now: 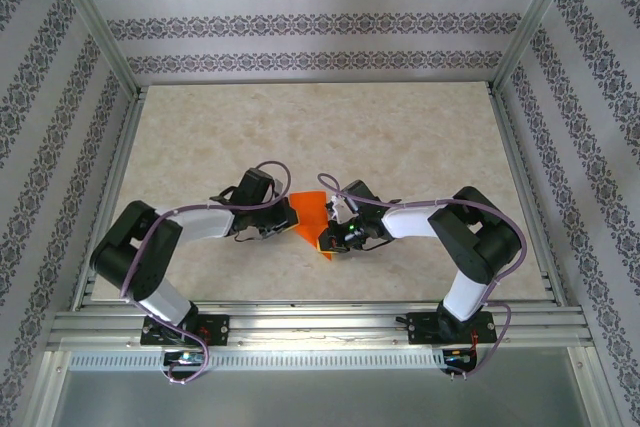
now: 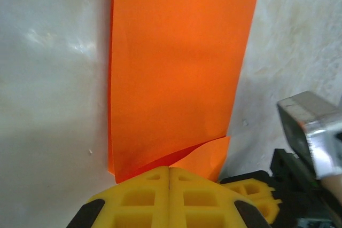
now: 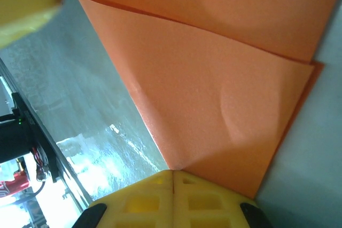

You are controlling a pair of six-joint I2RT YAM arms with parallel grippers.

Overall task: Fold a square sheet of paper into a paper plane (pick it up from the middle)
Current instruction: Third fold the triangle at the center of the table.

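Note:
The square sheet of paper (image 1: 308, 211) is bright orange and lies on the table between the two arms, folded over on itself. In the left wrist view the paper (image 2: 176, 68) has a flap lifting slightly near my left gripper (image 2: 169, 169). That gripper is shut, with its yellow tips resting on the sheet's near edge. In the right wrist view a diagonal crease crosses the paper (image 3: 214, 89) and runs down to a folded corner. My right gripper (image 3: 173, 172) is shut with its tips on that corner. From above, the left gripper (image 1: 285, 229) and right gripper (image 1: 335, 239) almost meet.
The beige marbled table (image 1: 320, 137) is walled by patterned panels and an aluminium frame. The right gripper's yellow fingers (image 2: 251, 190) sit close beside my left one, with a silver block (image 2: 312, 126) above them. Free table lies beyond the paper.

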